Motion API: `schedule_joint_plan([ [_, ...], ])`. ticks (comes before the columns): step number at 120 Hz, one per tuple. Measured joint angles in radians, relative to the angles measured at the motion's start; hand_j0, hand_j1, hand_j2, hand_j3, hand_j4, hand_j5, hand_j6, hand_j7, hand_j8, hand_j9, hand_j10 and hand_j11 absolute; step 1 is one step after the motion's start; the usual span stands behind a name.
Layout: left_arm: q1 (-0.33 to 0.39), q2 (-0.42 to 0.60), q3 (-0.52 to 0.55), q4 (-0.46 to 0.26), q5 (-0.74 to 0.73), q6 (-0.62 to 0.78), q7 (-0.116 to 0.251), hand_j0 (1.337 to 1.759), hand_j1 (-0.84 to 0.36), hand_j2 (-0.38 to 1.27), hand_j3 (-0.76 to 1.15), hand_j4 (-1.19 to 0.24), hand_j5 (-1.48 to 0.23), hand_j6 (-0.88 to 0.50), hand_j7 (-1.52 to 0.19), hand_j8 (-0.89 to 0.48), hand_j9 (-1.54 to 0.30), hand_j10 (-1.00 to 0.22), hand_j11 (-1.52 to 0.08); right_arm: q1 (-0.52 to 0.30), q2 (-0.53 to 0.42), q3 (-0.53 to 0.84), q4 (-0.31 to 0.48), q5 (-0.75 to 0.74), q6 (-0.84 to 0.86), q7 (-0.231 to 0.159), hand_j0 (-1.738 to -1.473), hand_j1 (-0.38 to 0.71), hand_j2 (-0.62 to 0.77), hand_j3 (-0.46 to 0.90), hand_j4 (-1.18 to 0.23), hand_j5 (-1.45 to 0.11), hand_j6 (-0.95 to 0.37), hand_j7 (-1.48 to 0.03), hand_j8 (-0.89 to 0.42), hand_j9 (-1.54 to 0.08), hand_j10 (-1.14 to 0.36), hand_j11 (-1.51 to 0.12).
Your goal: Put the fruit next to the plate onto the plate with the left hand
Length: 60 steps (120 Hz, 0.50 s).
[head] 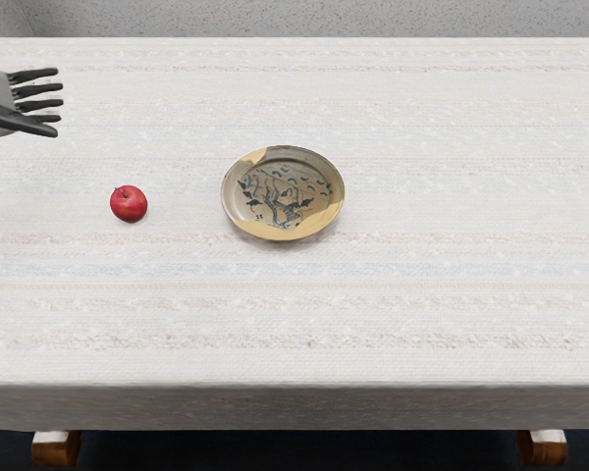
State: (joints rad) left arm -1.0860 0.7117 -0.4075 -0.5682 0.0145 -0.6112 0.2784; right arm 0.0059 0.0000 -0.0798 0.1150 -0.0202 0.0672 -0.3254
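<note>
The tabletop (452, 294), under a pale woven cloth with faint stripes, fills nearly the whole head view. Its far edge runs straight across just beyond the left robot hand (22, 103), against a grey wall. Its near edge lies well toward the viewer from that hand, where the cloth folds down over the front and two wooden legs (57, 447) show below. The side edges are cut off by the picture.

The left robot hand comes in at the picture's left edge, close to the far edge. Its dark fingers (39, 88) are spread apart and stretched out toward the right, holding nothing. Whether it touches the cloth cannot be told.

The apple (129, 203) lies on the cloth nearer the viewer than the hand and a little to the right of its fingertips, well apart from them, with open cloth between. Farther right from the hand, past the apple, sits the plate (326, 208), near the apple but not touching it, with a strip of cloth between the two. Broad open cloth stretches on to the right of the plate and toward the near edge.

The apple is small, round and red, glossy with a pale highlight and a dark dimple on top. The plate is round and shallow, with a golden-brown rim and a dark blue branch pattern.
</note>
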Motion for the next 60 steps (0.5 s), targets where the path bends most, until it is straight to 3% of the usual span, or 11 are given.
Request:
schedule_joint_plan([
  [32, -0.003, 0.000, -0.001, 0.003, 0.004, 0.000, 0.024, 1.658, 0.34, 0.00, 0.00, -0.01, -0.01, -0.01, -0.01, -0.01, -0.01, -0.01, -0.01, -0.022, 0.000, 0.000, 0.000, 0.000, -0.004, 0.000, -1.658, -0.35, 0.00, 0.00, 0.00, 0.00, 0.00, 0.00, 0.00, 0.00, 0.00, 0.00],
  [48, -0.007, -0.007, 0.003, 0.006, 0.079, 0.000, 0.026, 1.658, 0.34, 0.00, 0.00, -0.01, -0.01, -0.01, -0.01, -0.01, -0.01, -0.01, -0.01, -0.026, 0.000, 0.000, 0.000, 0.000, -0.004, 0.000, -1.658, -0.35, 0.00, 0.00, 0.00, 0.00, 0.00, 0.00, 0.00, 0.00, 0.00, 0.00],
  [60, -0.177, -0.008, 0.163, 0.001, 0.098, 0.000, 0.015, 1.658, 0.34, 0.00, 0.00, -0.01, -0.02, -0.01, -0.02, -0.01, -0.02, -0.01, -0.02, -0.027, 0.000, 0.000, 0.000, 0.000, -0.004, 0.000, -1.658, -0.35, 0.00, 0.00, 0.00, 0.00, 0.00, 0.00, 0.00, 0.00, 0.00, 0.00],
])
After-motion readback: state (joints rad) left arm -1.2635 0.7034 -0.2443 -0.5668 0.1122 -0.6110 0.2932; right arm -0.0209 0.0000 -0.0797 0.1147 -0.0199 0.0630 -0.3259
